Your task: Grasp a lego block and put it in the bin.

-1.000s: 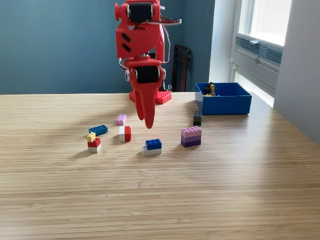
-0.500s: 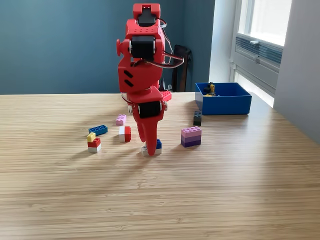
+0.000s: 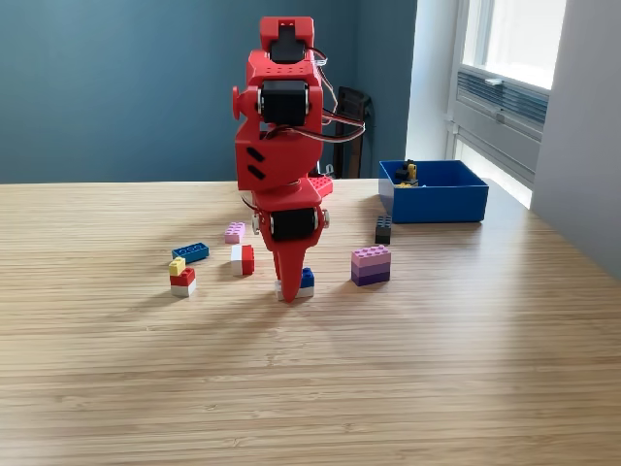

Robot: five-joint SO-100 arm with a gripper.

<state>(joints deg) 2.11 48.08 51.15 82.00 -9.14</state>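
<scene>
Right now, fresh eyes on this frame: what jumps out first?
The red arm dominates the centre of the exterior view, its gripper pointing straight down at the blue-and-white lego block and hiding most of it; whether it is closed on the block cannot be told. Next, the bright blue bin at the back on the view's right, already holding a few pieces, and the purple block stack just right of the gripper.

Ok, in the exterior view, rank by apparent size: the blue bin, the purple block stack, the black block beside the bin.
1. The bin, by far the largest.
2. The purple block stack.
3. The black block, though it sits farther back, so the gap may be exaggerated.
</scene>
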